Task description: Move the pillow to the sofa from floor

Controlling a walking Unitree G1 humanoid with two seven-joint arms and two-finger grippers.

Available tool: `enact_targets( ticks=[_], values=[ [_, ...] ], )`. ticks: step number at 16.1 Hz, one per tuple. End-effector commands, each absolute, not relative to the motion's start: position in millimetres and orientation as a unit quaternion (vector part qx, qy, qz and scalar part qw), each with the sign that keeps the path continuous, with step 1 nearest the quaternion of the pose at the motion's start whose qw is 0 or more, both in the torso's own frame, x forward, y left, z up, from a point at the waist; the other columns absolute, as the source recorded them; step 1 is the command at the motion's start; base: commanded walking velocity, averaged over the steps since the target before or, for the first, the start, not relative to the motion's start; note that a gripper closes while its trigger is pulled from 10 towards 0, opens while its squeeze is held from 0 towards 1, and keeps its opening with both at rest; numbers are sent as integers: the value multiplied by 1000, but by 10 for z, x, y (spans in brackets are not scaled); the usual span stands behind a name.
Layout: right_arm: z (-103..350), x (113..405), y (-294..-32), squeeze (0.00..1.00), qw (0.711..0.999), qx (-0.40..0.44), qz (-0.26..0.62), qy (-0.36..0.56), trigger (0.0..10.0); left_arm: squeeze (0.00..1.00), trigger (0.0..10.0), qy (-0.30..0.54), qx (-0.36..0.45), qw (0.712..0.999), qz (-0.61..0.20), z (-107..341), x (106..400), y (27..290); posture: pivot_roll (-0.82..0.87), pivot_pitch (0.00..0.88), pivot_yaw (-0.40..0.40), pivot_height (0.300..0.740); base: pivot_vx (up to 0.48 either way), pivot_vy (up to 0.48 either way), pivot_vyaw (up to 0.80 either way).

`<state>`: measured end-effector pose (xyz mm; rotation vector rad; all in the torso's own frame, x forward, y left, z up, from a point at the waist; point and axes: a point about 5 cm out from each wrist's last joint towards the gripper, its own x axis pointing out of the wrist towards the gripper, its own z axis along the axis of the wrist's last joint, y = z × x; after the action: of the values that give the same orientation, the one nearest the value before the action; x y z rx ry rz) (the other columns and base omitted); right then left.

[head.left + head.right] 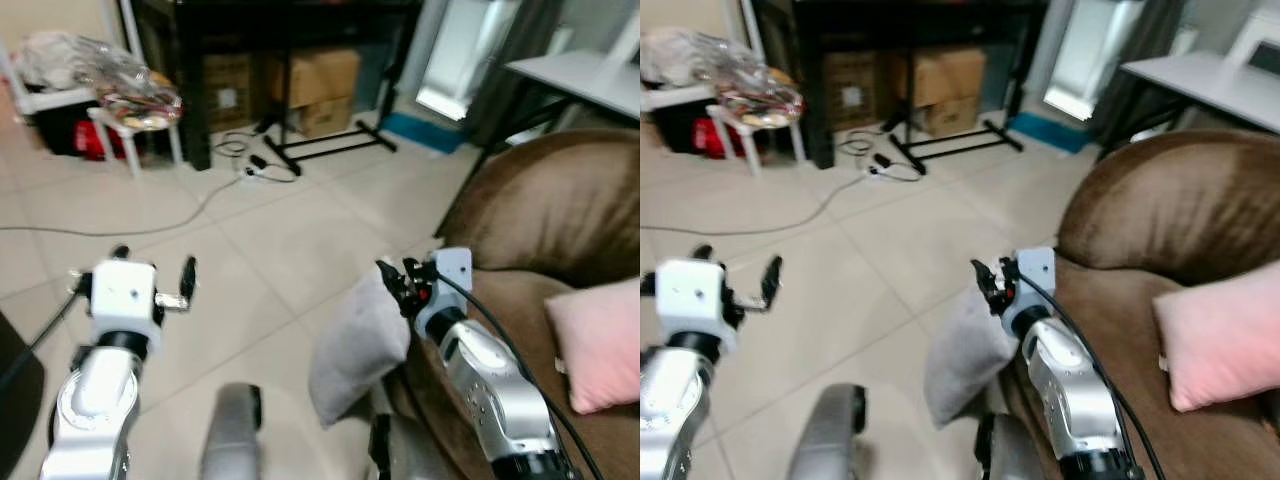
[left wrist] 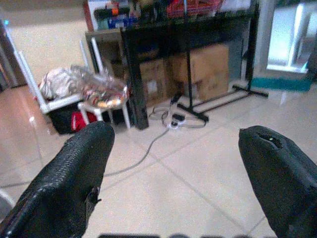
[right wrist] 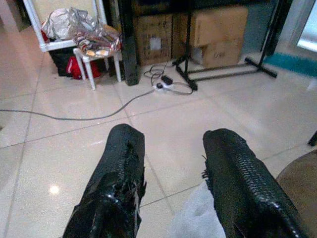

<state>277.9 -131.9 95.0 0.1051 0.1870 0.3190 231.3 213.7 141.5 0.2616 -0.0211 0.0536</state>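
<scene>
A grey pillow (image 1: pixel 360 345) stands on edge on the tiled floor, leaning against the front of the brown sofa (image 1: pixel 560 210). My right gripper (image 1: pixel 398 275) hovers just above the pillow's top corner, beside the sofa seat. It is open, and in the right wrist view the grey pillow (image 3: pixel 195 218) shows low between its fingers (image 3: pixel 124 168), with nothing gripped. My left gripper (image 1: pixel 155 262) is raised over bare floor to the left, open and empty. A pink pillow (image 1: pixel 600 340) lies on the sofa seat.
A grey cable (image 1: pixel 150 225) runs across the tiles ahead. Beyond it stand a white stool (image 1: pixel 135 120) with a bundle on it, a black stand (image 1: pixel 320 145), cardboard boxes (image 1: pixel 320 85) under a dark table, and a white table (image 1: pixel 580 75) behind the sofa.
</scene>
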Motion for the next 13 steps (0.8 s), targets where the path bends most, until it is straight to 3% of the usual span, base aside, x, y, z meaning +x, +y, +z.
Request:
enact_targets(
  ticks=[1, 5, 13],
  values=[
    [990, 2826, -1371, 0, 984, 21, 155, 87, 10000, 0, 10000, -16, 124, 992, 17, 1429, 2299, 2086, 52, 0, -93, 590, 255, 0, 0],
    [950, 2863, -1401, 0, 985, 7, 140, 101, 10000, 0, 10000, -16, 122, 992, 15, 1422, 2305, 2087, 55, 0, -96, 590, 264, 0, 600],
    [947, 2887, -1387, 0, 986, 30, 133, 101, 10000, 0, 10000, -16, 123, 992, 12, 1420, 2327, 2091, 57, 0, -95, 590, 270, 0, 0]
  ],
)
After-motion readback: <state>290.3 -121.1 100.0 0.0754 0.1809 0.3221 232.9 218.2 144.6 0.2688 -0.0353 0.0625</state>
